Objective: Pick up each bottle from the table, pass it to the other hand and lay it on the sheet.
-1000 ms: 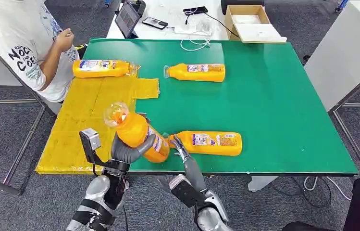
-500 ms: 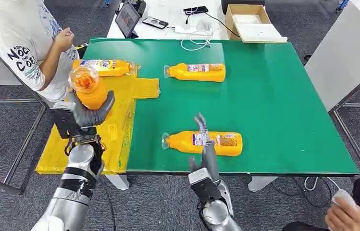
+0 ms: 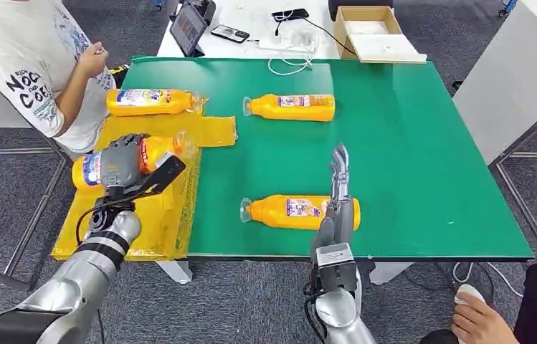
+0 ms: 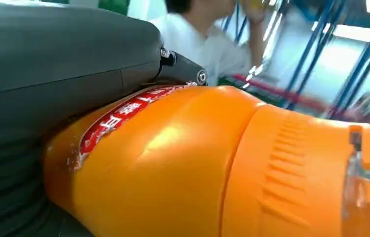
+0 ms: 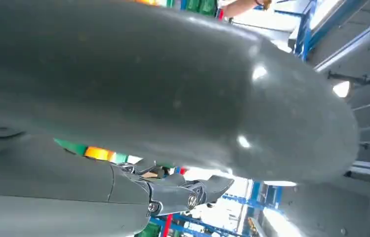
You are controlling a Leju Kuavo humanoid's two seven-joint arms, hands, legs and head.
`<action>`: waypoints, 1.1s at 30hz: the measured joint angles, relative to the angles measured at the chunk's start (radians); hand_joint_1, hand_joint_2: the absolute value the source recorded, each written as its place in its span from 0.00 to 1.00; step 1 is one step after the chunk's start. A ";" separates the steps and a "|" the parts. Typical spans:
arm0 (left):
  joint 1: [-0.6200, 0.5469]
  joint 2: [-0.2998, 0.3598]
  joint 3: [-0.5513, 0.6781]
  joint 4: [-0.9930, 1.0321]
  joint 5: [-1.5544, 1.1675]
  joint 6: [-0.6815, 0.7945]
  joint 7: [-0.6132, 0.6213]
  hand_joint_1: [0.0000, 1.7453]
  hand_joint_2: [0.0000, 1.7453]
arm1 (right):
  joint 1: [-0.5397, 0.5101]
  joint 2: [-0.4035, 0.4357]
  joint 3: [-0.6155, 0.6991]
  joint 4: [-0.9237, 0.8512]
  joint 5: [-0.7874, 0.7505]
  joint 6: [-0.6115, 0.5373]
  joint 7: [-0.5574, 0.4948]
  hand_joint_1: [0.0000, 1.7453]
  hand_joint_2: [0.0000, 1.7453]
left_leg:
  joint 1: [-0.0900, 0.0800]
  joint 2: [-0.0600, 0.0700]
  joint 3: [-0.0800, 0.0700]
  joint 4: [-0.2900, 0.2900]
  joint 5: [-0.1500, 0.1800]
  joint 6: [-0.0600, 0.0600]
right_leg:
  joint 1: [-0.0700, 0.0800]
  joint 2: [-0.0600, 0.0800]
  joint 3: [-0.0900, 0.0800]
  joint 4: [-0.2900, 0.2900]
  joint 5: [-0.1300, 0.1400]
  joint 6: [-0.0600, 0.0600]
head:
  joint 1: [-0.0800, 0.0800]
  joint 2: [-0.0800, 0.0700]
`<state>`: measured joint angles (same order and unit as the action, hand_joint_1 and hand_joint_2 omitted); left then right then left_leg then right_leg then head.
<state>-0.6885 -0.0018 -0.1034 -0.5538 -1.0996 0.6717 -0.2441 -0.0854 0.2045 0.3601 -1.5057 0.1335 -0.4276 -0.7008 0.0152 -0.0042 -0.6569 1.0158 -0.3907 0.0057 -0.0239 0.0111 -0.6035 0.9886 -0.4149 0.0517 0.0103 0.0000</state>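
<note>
My left hand [image 3: 123,165] grips an orange bottle [image 3: 158,152] on its side, well above the yellow sheet [image 3: 140,215] at the table's left; the left wrist view shows that bottle [image 4: 212,163] close under the thumb. A second orange bottle [image 3: 150,102] lies at the far end of the sheet. Two more lie on the green table [image 3: 409,143]: one near the front edge [image 3: 297,212], one farther back [image 3: 290,107]. My right hand [image 3: 339,188] points up and away over the near bottle's base, fingers straight, holding nothing.
A person in a white shirt [image 3: 25,68] stands at the table's left side beside the sheet. Behind the green table are a tablet [image 3: 188,30], cables and a cardboard box [image 3: 373,32]. Another person's hand [image 3: 477,322] is at the lower right.
My left hand turned the bottle from upright onto its side and lowered it toward the sheet. My right hand moved right and rose, fingers straightening above the near bottle.
</note>
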 measured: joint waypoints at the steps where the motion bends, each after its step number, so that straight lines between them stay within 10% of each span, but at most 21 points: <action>1: -0.005 0.014 -0.007 0.026 -0.029 -0.018 0.018 1.00 1.00 | -0.001 0.000 -0.002 0.000 -0.003 0.001 0.000 0.00 0.00 | 0.000 0.000 0.000 0.000 0.000 0.000 | 0.000 0.000 0.000 0.000 0.000 0.000 | 0.000 0.000; 19: -0.030 0.074 -0.034 0.170 -0.052 -0.170 0.013 1.00 1.00 | -0.014 0.003 -0.009 0.009 -0.011 0.022 0.000 0.00 0.00 | 0.000 -0.001 -0.001 0.000 0.000 0.000 | 0.000 0.000 0.000 0.000 0.000 0.000 | 0.000 0.000; 20: -0.029 0.073 -0.033 0.173 -0.052 -0.172 0.011 0.39 1.00 | -0.014 0.003 -0.010 0.011 -0.011 0.026 0.003 0.00 0.00 | 0.000 -0.001 -0.001 0.000 0.000 0.000 | 0.000 0.000 0.000 0.000 0.000 0.000 | 0.000 0.000; 21: -0.029 0.073 -0.033 0.175 -0.046 -0.180 0.006 0.00 1.00 | -0.015 0.003 -0.010 0.012 -0.011 0.031 0.006 0.00 0.00 | 0.000 -0.001 -0.001 0.000 0.000 0.000 | 0.000 0.000 0.000 0.000 0.000 0.000 | 0.000 0.000; 22: -0.028 0.073 -0.030 0.177 -0.035 -0.193 -0.002 0.00 0.00 | -0.015 0.004 -0.011 0.014 -0.010 0.035 0.007 0.00 0.00 | 0.000 -0.001 -0.001 0.000 0.000 0.000 | 0.000 0.000 0.000 0.000 0.000 0.000 | 0.000 0.000; 33: -0.013 0.046 0.018 0.188 0.043 -0.351 -0.094 0.00 0.00 | -0.025 0.012 -0.015 0.053 -0.008 0.053 0.018 0.00 0.00 | 0.000 -0.003 0.000 0.000 0.000 0.000 | 0.000 -0.001 0.002 0.000 -0.001 0.000 | 0.000 0.000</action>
<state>-0.7015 0.0446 -0.0850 -0.3662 -1.0563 0.3208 -0.3384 -0.1103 0.2167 0.3452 -1.4523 0.1259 -0.3746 -0.6832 0.0153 -0.0075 -0.6568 1.0157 -0.3908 0.0055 -0.0240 0.0102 -0.6016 0.9885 -0.4155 0.0514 0.0103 0.0000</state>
